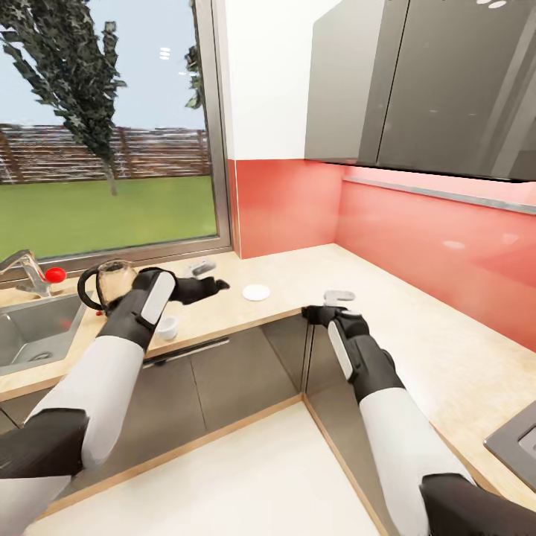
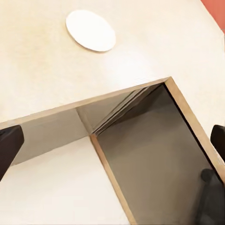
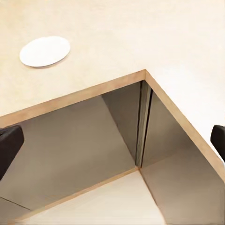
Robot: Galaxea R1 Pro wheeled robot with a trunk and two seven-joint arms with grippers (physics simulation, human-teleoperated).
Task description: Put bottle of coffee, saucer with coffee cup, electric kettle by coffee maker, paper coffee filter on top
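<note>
Saucer (image 1: 256,292) first: it lies flat and white on the counter (image 1: 298,272) at centre frame in the head view, well back from the inner corner, round and thin with a smooth matte face. My left wrist view has it at the upper left (image 2: 90,30), my right wrist view likewise (image 3: 45,51). I judge it sits there waiting to be joined by the cup (image 1: 168,326), a small white thing tucked just under my left forearm at the left of the head view, near the counter's front edge.

Behind that forearm stands a dark-handled glass carafe shape (image 1: 106,285); whether it is the coffee maker or the kettle I cannot tell. A sink (image 1: 30,339) and tap sit at the far left.

My left gripper (image 1: 202,286) reaches out over the counter, left of the saucer; its dark fingertips show at the two side edges of its wrist view, so I am spread wide and hold nothing. My right gripper (image 1: 321,313) hovers at the counter's inner corner, fingers equally wide apart and empty.

The counter is pale speckled stone-look with a wooden edge band; glossy grey cabinet fronts (image 1: 223,372) drop below it, and a shiny coral backsplash rises behind.
</note>
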